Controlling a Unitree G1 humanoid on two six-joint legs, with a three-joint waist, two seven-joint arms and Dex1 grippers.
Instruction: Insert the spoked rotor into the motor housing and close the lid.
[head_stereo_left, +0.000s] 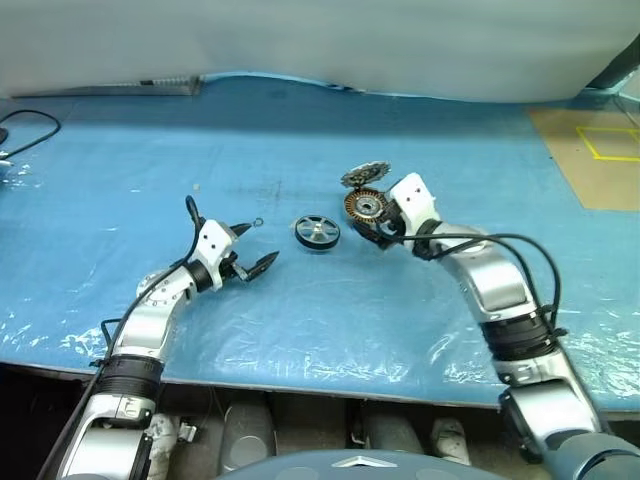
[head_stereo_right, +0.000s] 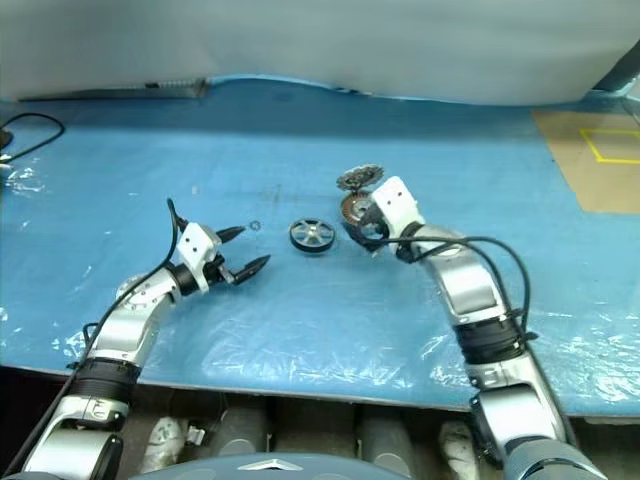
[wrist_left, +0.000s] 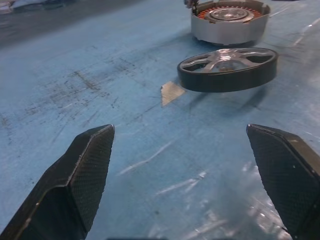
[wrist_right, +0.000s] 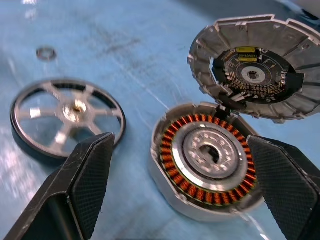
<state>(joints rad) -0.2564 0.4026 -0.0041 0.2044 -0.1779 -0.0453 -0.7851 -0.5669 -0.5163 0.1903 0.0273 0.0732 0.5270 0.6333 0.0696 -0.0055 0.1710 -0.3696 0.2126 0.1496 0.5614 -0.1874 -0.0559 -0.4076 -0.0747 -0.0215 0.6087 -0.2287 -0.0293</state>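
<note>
Nearest me, left end effector (head_stereo_left: 252, 249) hangs released at eight o'clock of the spoked rotor (head_stereo_left: 317, 232), flat on my desk (head_stereo_left: 300, 140). Right end effector (head_stereo_left: 374, 226), released, straddles the motor housing (head_stereo_left: 365, 206), lid (head_stereo_left: 365, 174) raised.

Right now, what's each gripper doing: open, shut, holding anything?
Left gripper: open, holding nothing, short of the spoked rotor.
Right gripper: open, holding nothing, fingers either side of the motor housing.
</note>
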